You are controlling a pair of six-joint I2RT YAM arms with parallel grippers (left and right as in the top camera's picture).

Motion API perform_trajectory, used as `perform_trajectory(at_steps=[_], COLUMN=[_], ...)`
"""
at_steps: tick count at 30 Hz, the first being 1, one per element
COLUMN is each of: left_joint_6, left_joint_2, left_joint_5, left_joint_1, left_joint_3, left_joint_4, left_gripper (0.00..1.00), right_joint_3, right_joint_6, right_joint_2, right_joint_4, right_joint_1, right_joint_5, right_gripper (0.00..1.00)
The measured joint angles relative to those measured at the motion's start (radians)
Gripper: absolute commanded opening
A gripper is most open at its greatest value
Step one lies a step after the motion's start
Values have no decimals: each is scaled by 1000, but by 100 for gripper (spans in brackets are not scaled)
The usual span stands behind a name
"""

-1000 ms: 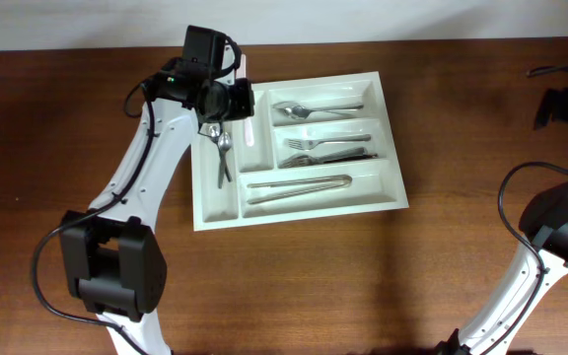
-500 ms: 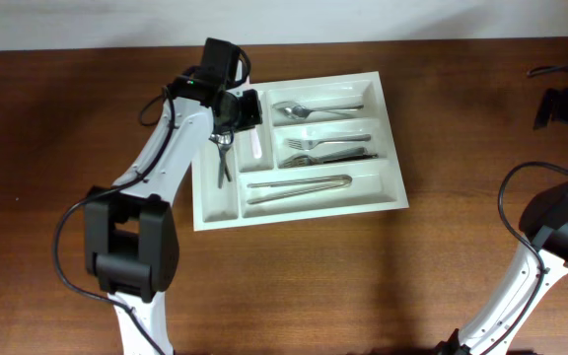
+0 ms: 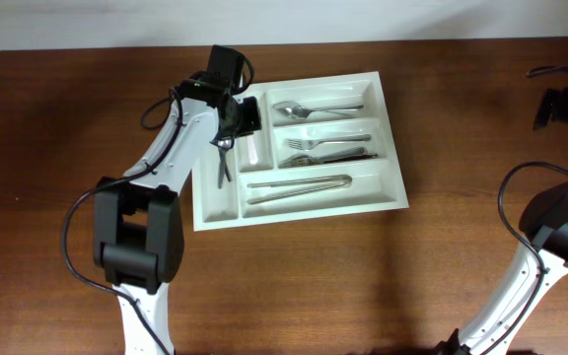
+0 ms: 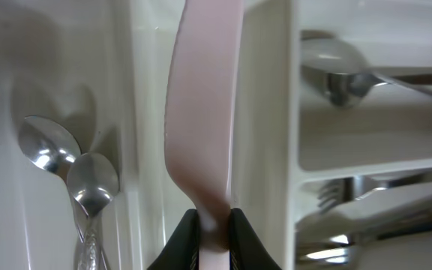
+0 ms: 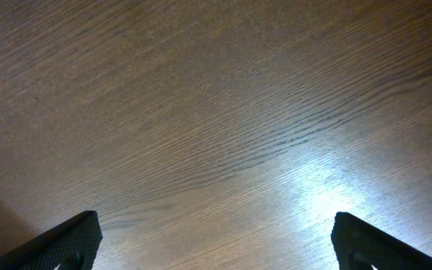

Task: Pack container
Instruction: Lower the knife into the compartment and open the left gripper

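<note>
Above centre-frame tray [image 3: 304, 214], at its second narrow slot: pinching a pale knife [image 4: 201, 112] lengthwise in left gripper [image 4: 212, 225], likely to fit that slot; holding right gripper [image 5: 216, 247] wide, empty, far right.

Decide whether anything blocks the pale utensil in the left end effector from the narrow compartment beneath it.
Nothing visible does. The left end effector, shut on the pale utensil, holds it along the container's second narrow compartment, which looks bare. The spoons lie in the neighbouring compartment, behind a wall.
</note>
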Motion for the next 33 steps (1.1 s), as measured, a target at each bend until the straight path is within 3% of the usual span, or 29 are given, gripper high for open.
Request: perform_trajectory(at_steps=[18, 21, 25, 32, 33], left_joint_6=[1, 13, 53, 109, 122], left_joint_2=[20, 20, 20, 24, 24], left_joint_5=[-8, -8, -11, -11, -11], left_joint_1=[0, 0, 0, 8, 13], left_joint_3=[0, 0, 0, 132, 171], left_joint_4=[18, 19, 18, -13, -14], left_gripper=[25, 40, 69, 87, 93], right_joint_3=[0, 0, 0, 0, 0], right_joint_6=[0, 0, 1, 0, 0], right_joint_2=[0, 0, 0, 0, 0], right_joint_4=[0, 0, 0, 0, 0], right_joint_1=[0, 0, 0, 0, 0], right_joint_5=[0, 0, 0, 0, 0], right_gripper=[99, 99, 99, 99, 99])
